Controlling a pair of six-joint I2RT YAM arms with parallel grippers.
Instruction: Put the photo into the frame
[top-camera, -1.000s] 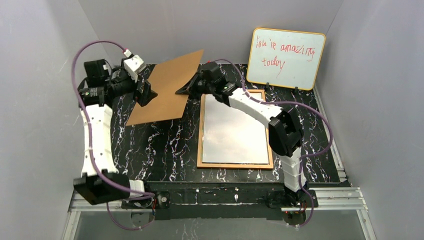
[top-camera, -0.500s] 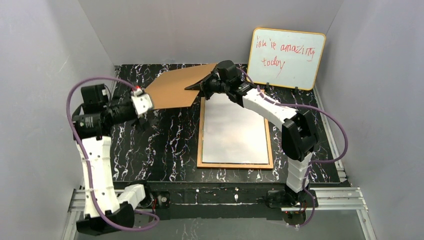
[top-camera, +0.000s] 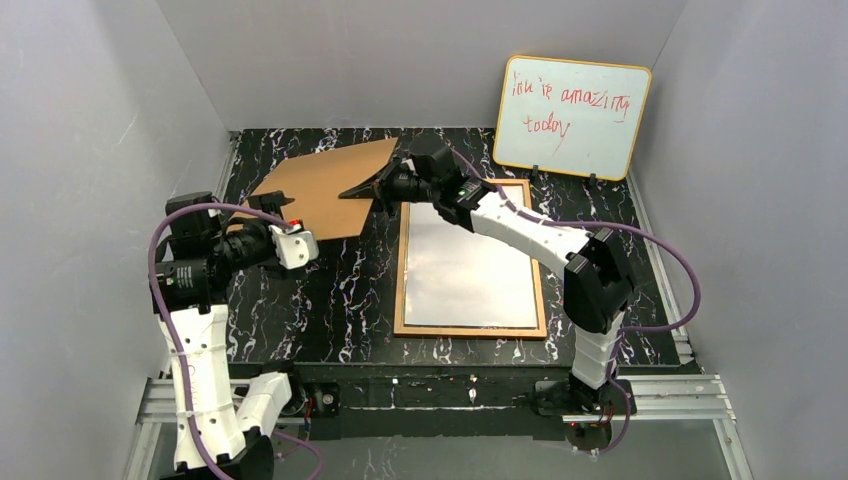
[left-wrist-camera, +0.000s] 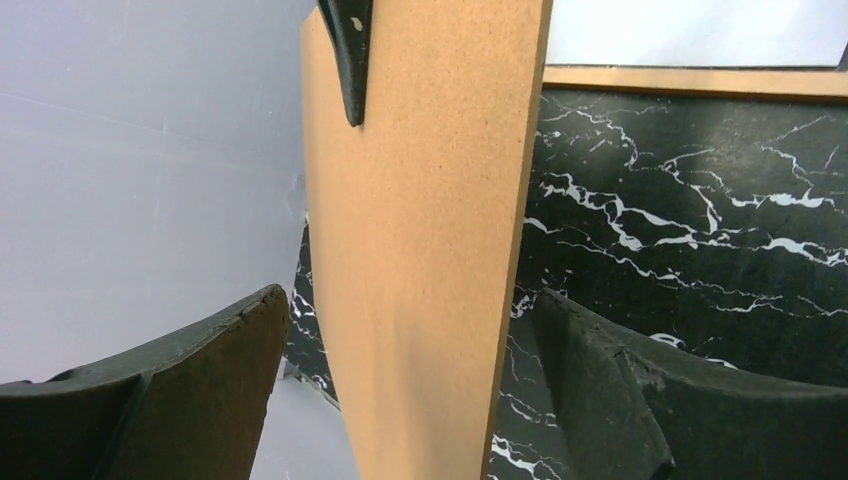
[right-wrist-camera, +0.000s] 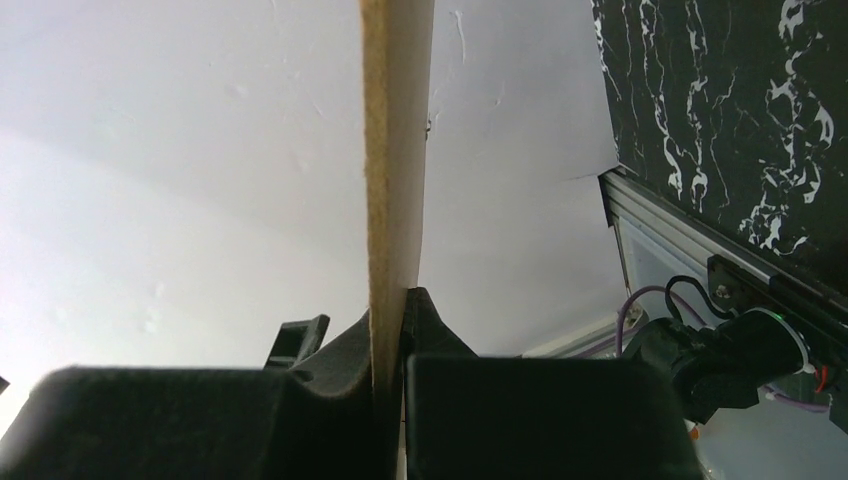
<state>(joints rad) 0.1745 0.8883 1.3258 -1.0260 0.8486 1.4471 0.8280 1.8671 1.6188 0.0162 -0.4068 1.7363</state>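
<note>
Since a second ago the left arm has been pulling back toward its base and the brown backing board (top-camera: 320, 190) has been rising a little higher in mid-air.

Nearest, the left gripper (top-camera: 298, 240) is hovering with its fingers spread wide. It is gripping nothing, and the board's near edge is lying just ahead of it.

Further back on the right, the frame (top-camera: 470, 330) is lying flat on the table with its back open. A pale grey-white sheet (top-camera: 470, 265) is filling it edge to edge. Whether that is the photo face down or only the glass, I cannot tell, and no printed side is showing in any view.

Beyond the frame's far-left corner, the right gripper (top-camera: 385, 187) is pinching the board's right edge, its fingers closed tight on it. The board is slanting down to the left, beside the frame and not over it.

The step in hand looks to be handling the backing. If the photo is already inside, the next move is asking the right arm to swing the board over the frame and square its edges to the rebate before lowering.

Farthest back, the whiteboard (top-camera: 572, 115) is standing against the wall.
</note>
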